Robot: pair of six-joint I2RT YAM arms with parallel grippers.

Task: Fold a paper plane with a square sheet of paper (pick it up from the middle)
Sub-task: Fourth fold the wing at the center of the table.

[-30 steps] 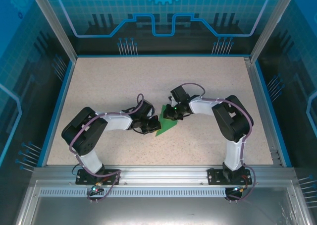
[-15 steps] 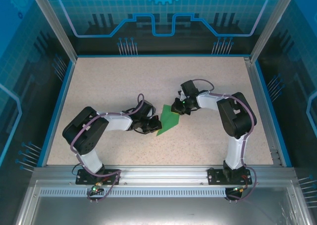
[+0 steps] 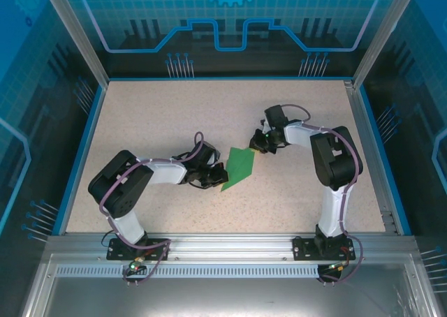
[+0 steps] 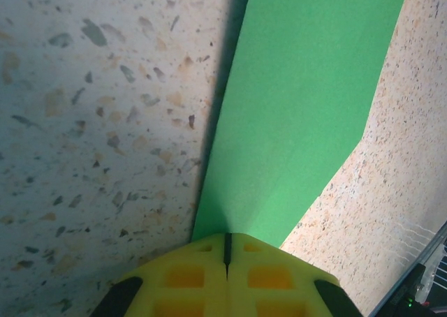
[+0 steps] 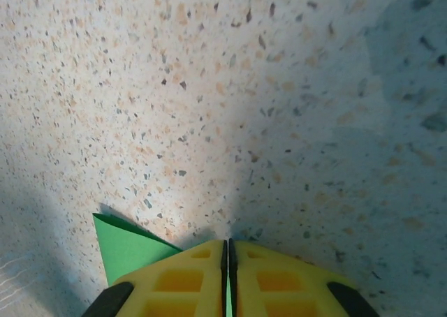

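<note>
The square sheet of paper [image 3: 239, 165], bright green and folded into a narrower slanted shape, lies at mid-table between both arms. My left gripper [image 3: 217, 175] is shut on its near left edge; in the left wrist view the paper [image 4: 300, 100] runs out from the closed yellow fingertips [image 4: 209, 261]. My right gripper [image 3: 258, 144] is at the paper's far right corner. Its jaws are slightly open with a green sliver between them, and a corner of the paper [image 5: 126, 244] pokes out to the left. A paper plane is out of view.
The speckled tabletop [image 3: 174, 114] is bounded by a blue rim and by metal frame posts [image 3: 77, 34] at the back corners. An aluminium rail [image 3: 223, 246] carries both arm bases along the near edge.
My right gripper has drawn back to the far right, off the top of the paper to its far corner, so more green shows. The left arm has stayed put.
</note>
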